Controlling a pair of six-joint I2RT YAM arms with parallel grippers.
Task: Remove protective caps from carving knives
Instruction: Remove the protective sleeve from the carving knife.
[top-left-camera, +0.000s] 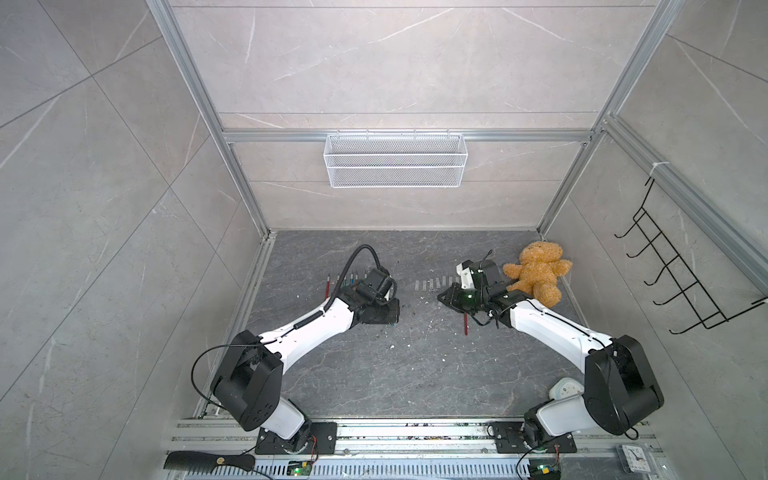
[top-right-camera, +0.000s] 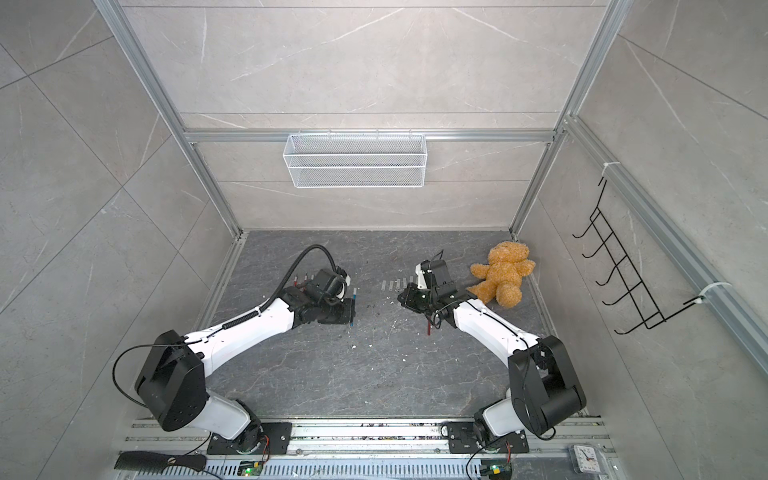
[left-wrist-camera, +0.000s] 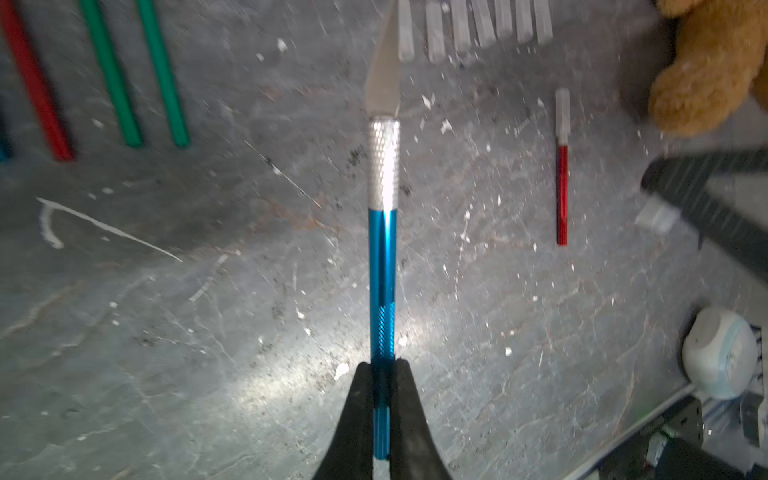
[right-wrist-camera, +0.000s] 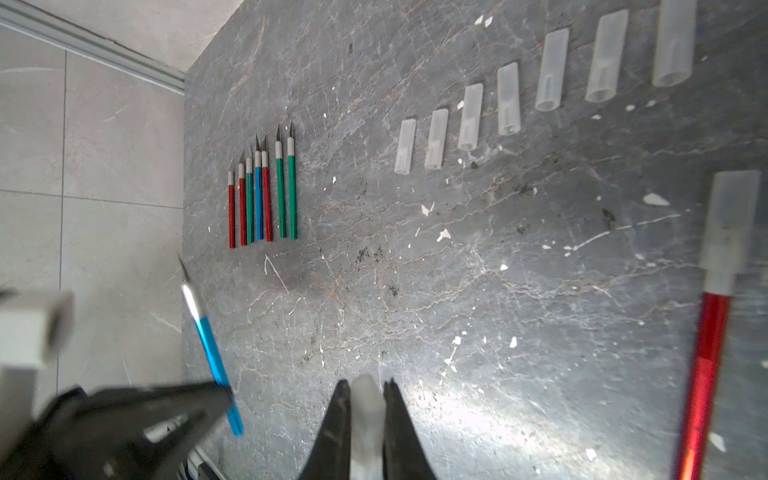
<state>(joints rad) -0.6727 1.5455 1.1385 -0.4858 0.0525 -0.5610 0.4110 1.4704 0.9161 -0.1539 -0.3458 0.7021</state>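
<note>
My left gripper (left-wrist-camera: 383, 365) is shut on the back end of a blue carving knife (left-wrist-camera: 383, 257), whose grey blade is bare. My right gripper (right-wrist-camera: 366, 384) is shut on a translucent protective cap (right-wrist-camera: 366, 399), a little to the right of the left gripper (top-left-camera: 395, 309). A red knife (right-wrist-camera: 706, 353) lies on the floor by the right gripper with its cap (right-wrist-camera: 731, 208) on. Several loose caps (right-wrist-camera: 509, 99) lie in a row at mid-table. Several uncapped red, green and blue knives (right-wrist-camera: 259, 195) lie side by side to the left, partly hidden by the left arm in both top views.
A tan teddy bear (top-left-camera: 536, 272) lies at the right, behind my right arm. A white round object (top-left-camera: 565, 388) sits near the right arm's base. A black comb (top-left-camera: 208, 461) and a small clock (top-left-camera: 633, 457) lie on the front rail. White specks dot the dark floor.
</note>
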